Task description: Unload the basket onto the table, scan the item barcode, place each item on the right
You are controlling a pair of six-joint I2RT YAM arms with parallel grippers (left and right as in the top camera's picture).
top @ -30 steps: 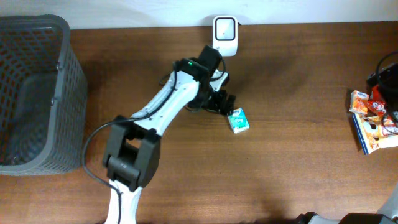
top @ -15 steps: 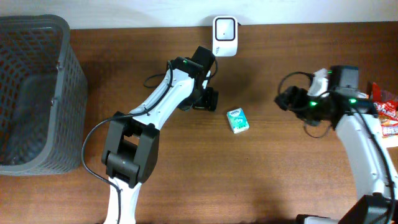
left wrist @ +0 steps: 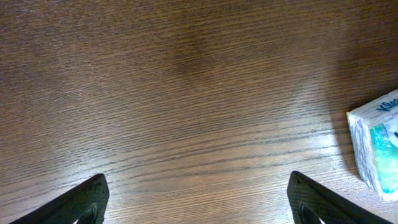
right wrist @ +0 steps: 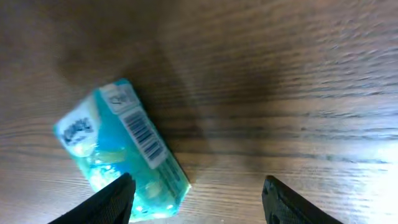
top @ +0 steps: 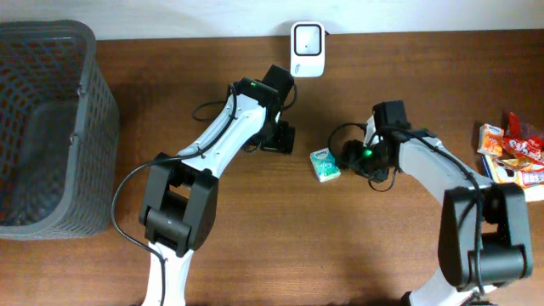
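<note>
The item is a small teal tissue pack (top: 324, 164) lying flat on the wooden table, below a white scanner (top: 307, 47) at the back edge. My right gripper (top: 350, 158) is low at the pack's right side and open. In the right wrist view the pack (right wrist: 118, 149) shows its barcode (right wrist: 142, 134) on its side, and its lower corner lies between the spread fingers of that gripper (right wrist: 196, 199), close to the left one. My left gripper (top: 285, 138) stands open to the left of the pack, with only bare wood between the fingers of that gripper (left wrist: 198, 199). The pack's end (left wrist: 377, 146) shows at the right edge.
A dark grey mesh basket (top: 51, 127) fills the far left of the table. Several snack packets (top: 510, 157) lie at the right edge. A black cable trails beside the left arm near the scanner.
My right arm has swept in from the right and come down beside the tissue pack, its jaws narrowing. My left gripper has drawn back to the left, away from the pack.
</note>
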